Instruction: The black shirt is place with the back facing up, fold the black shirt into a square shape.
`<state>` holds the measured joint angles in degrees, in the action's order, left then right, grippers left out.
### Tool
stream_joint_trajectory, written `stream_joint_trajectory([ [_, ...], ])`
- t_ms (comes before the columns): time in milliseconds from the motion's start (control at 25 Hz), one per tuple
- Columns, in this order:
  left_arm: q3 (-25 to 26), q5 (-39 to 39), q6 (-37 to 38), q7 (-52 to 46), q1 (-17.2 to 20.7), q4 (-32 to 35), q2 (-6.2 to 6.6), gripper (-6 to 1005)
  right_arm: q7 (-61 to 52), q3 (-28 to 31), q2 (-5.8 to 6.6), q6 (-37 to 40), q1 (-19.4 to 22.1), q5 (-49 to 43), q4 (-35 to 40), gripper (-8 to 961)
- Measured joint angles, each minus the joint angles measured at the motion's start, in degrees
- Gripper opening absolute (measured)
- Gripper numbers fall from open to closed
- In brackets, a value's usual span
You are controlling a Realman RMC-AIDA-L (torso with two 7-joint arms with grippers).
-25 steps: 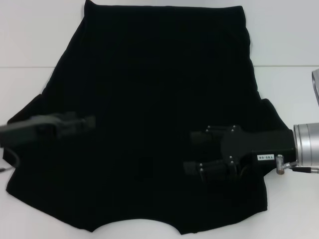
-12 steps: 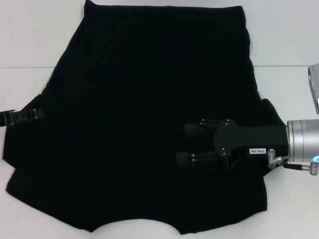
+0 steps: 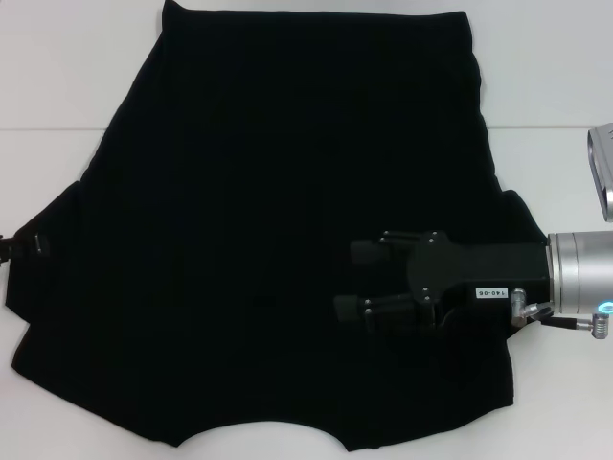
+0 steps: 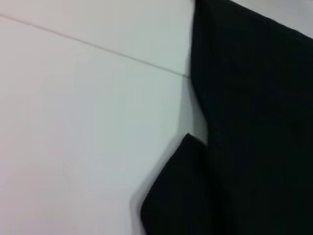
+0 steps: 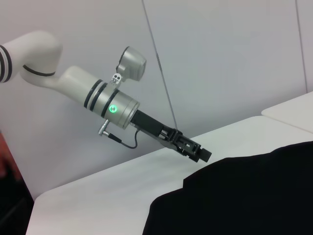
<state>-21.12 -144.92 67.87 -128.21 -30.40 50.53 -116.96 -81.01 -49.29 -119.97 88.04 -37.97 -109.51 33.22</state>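
Note:
The black shirt (image 3: 287, 220) lies spread flat on the white table (image 3: 57, 86), hem at the far side and sleeves toward me. My right gripper (image 3: 356, 279) reaches in from the right over the shirt's near right part, open, its two black fingers (image 3: 369, 251) spread above the cloth. Only the tip of my left gripper (image 3: 34, 243) shows at the left edge, by the shirt's left sleeve. The right wrist view shows the left arm and left gripper (image 5: 198, 151) held just beside the shirt's edge (image 5: 234, 196). In the left wrist view, a sleeve corner (image 4: 181, 196) rests on the table.
A thin seam (image 3: 57, 129) runs across the white table behind the sleeves. Part of the right arm's grey housing (image 3: 601, 172) sticks in at the right edge. Bare table lies on both sides of the shirt. A plain wall (image 5: 220, 58) stands behind the table.
My left gripper has pulled back to the left until only its tip shows. My right gripper has crept further left and slightly farther away over the shirt.

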Motion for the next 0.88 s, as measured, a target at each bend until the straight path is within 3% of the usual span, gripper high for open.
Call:
stream_joint_trajectory([
  [880, -5.02, -0.70, -2.81, 0.64, 0.15, -1.74, -0.73, 887, 0.06, 0.43, 0.00, -0.05, -0.17, 0.09, 0.00, 920],
])
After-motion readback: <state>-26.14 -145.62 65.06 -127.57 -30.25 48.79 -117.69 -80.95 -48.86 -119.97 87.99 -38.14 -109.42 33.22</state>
